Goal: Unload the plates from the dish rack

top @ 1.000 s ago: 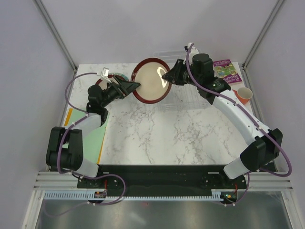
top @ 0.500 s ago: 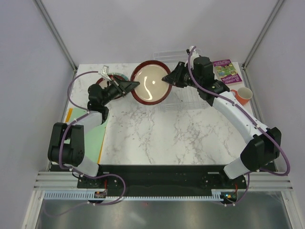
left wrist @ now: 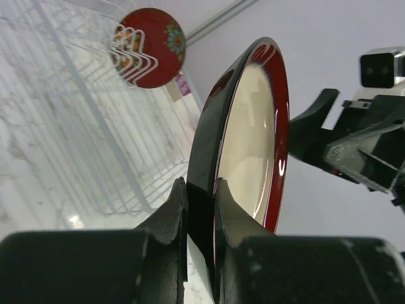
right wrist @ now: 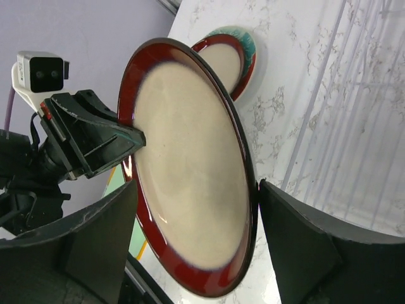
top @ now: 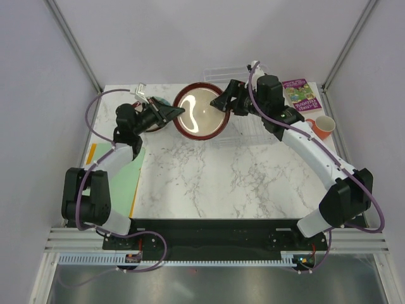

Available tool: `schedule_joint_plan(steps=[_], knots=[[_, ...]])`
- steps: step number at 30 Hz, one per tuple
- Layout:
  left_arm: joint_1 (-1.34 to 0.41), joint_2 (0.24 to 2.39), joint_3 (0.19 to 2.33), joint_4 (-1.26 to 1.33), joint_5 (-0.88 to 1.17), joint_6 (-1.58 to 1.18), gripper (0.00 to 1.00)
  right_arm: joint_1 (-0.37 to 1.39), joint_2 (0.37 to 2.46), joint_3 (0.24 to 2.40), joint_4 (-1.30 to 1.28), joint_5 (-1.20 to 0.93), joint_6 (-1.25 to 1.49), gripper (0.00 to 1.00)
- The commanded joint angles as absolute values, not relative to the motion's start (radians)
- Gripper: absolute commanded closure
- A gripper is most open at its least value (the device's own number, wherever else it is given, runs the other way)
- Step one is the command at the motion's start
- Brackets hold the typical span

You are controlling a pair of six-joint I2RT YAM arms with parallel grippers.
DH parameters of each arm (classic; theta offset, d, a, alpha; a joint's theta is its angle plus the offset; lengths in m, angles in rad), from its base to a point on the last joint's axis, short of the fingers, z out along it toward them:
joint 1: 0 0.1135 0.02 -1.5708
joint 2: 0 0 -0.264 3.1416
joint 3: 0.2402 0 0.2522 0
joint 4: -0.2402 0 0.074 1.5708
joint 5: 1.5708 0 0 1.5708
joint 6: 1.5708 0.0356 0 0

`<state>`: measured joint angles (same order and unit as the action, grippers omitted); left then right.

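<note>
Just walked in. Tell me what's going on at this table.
The two arms appear to be passing a cream plate between them, held up above the table. The left fingers are clamped on its rim. The right fingers stand open on either side of the opposite edge, not gripping. A teal plate lies flat on the table at the left, and a red plate stands in the dish rack.

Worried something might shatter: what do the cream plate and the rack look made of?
The plate: likely glazed ceramic, given its glossy face with sharp light reflections; could be melamine. The rack: clear plastic, apparently, since the marbled table shows through its ribs.
</note>
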<state>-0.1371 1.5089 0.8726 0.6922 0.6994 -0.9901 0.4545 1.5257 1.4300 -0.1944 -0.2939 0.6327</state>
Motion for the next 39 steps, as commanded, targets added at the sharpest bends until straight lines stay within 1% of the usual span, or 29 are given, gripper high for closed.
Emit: schedule_joint_plan(steps=[1,3,4,5,7,12,17,22,27,33,39], knots=[[-0.031,1.459,0.943,0.519,0.641,-0.805,0.98,0.402,1.488,1.479,-0.084,-0.301,0.600,0.17],[0.004,1.465,0.957,0.477,0.647,-0.789,0.98,0.376,1.485,1.473,-0.097,-0.304,0.594,0.16],[0.068,1.476,0.985,0.454,0.650,-0.763,0.98,0.348,1.477,1.468,-0.100,-0.308,0.589,0.16],[0.089,1.483,1.000,0.428,0.649,-0.743,0.98,0.335,1.474,1.454,-0.103,-0.311,0.584,0.16],[0.136,1.515,1.058,0.338,0.634,-0.680,0.98,0.302,1.463,1.442,-0.103,-0.318,0.578,0.16],[0.196,1.626,1.179,0.236,0.591,-0.577,0.98,0.255,1.468,1.425,-0.114,-0.330,0.549,0.16],[0.250,1.794,1.272,0.227,0.600,-0.591,0.98,0.238,1.503,1.420,-0.121,-0.330,0.526,0.17],[0.264,1.871,1.318,0.209,0.503,-0.551,0.98,0.219,1.560,1.431,-0.121,-0.342,0.514,0.18],[0.287,1.950,1.365,0.222,0.494,-0.561,0.98,0.216,1.632,1.454,-0.121,-0.367,0.508,0.19],[0.316,1.991,1.371,0.247,0.494,-0.586,0.98,0.216,1.666,1.440,-0.106,-0.383,0.514,0.20],[0.367,1.994,1.295,0.380,0.525,-0.707,0.98,0.216,1.674,1.431,-0.095,-0.405,0.522,0.20]])
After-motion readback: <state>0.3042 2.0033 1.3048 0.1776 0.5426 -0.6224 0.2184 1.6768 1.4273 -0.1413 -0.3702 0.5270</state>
